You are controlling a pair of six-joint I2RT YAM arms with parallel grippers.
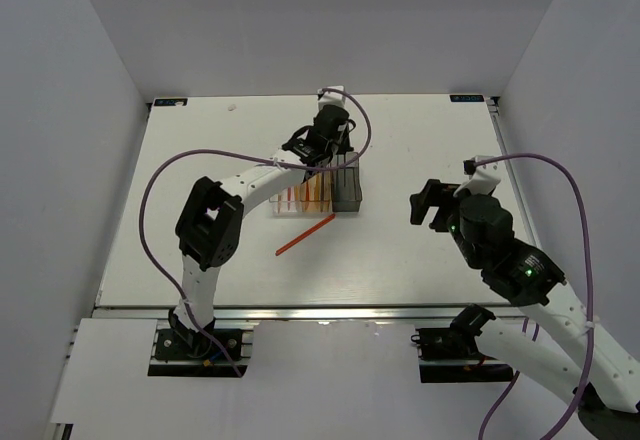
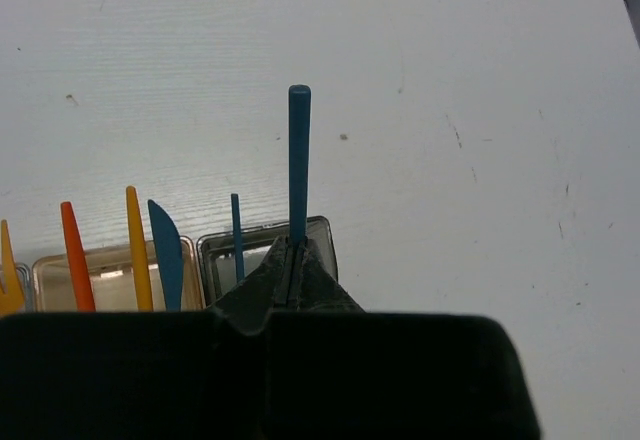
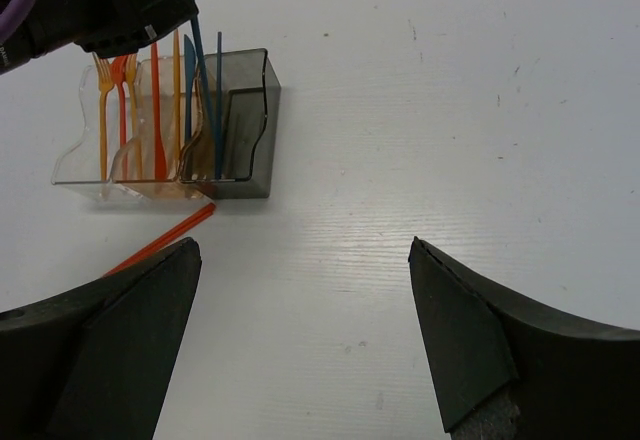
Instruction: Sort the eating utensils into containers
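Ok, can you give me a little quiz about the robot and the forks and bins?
1. True or false: the right gripper is holding an orange fork.
2. What colour is the held utensil pinched in the left gripper? A orange, B blue, C green.
3. Where does the loose orange utensil lie?
Key: 1 false, its jaws are open and empty. 2 B. 3 flat on the table, on the robot's side of the bins.
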